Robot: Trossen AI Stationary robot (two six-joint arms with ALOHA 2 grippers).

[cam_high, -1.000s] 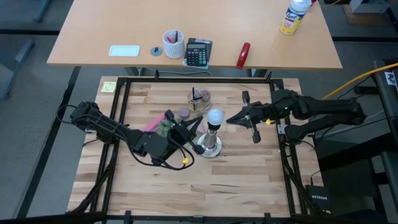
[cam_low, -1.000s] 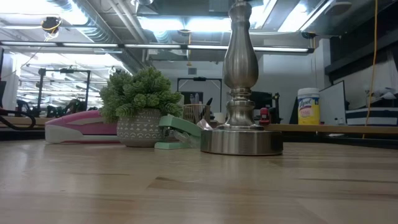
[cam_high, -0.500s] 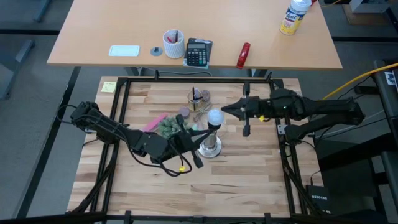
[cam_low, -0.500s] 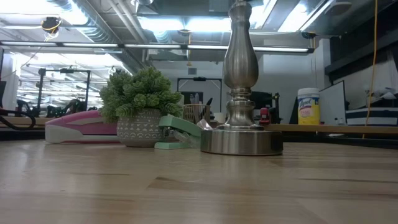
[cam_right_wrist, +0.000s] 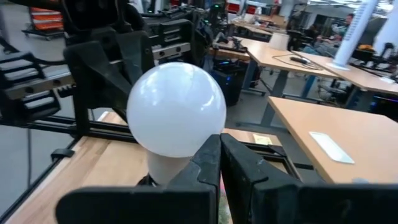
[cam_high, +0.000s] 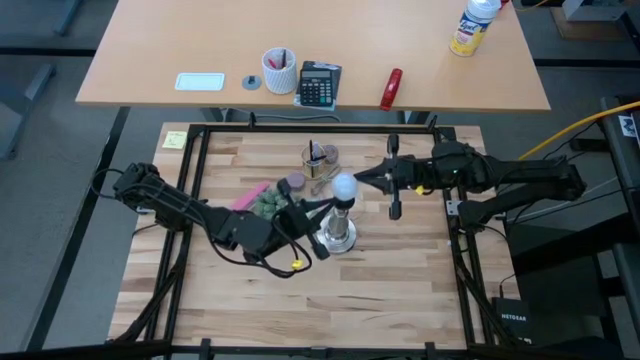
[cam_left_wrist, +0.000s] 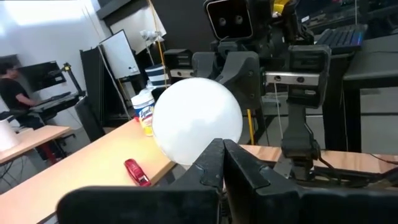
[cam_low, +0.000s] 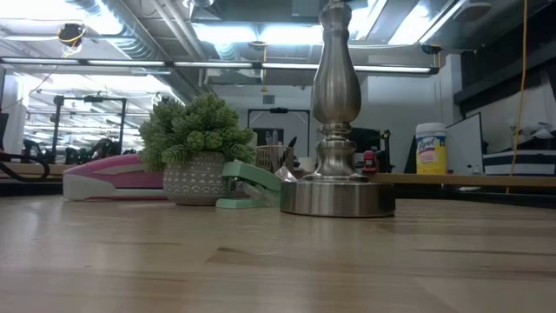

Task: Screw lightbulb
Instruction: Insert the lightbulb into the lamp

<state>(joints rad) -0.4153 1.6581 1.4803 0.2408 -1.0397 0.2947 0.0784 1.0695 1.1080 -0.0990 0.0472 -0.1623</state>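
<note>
Both tools closed: left tool [cam_high: 322, 208] and right tool [cam_high: 363, 177] flank the lightbulb [cam_high: 345, 186] (seated on stand [cam_high: 337, 234]).

Bright even overhead light, ceiling glare, soft shadows

Potted plant [cam_low: 197, 148], pink stapler [cam_low: 113, 176], calculator [cam_high: 319, 84], wipes canister [cam_high: 473, 27]

Frosted white globe lightbulb [cam_high: 346, 186], upright, glossy and round, sitting atop the stand's socket. Flanked by 2 closed grippers: left gripper [cam_high: 322, 205] tips just beside it, right gripper [cam_high: 362, 177] tips just beside the opposite side.
</note>
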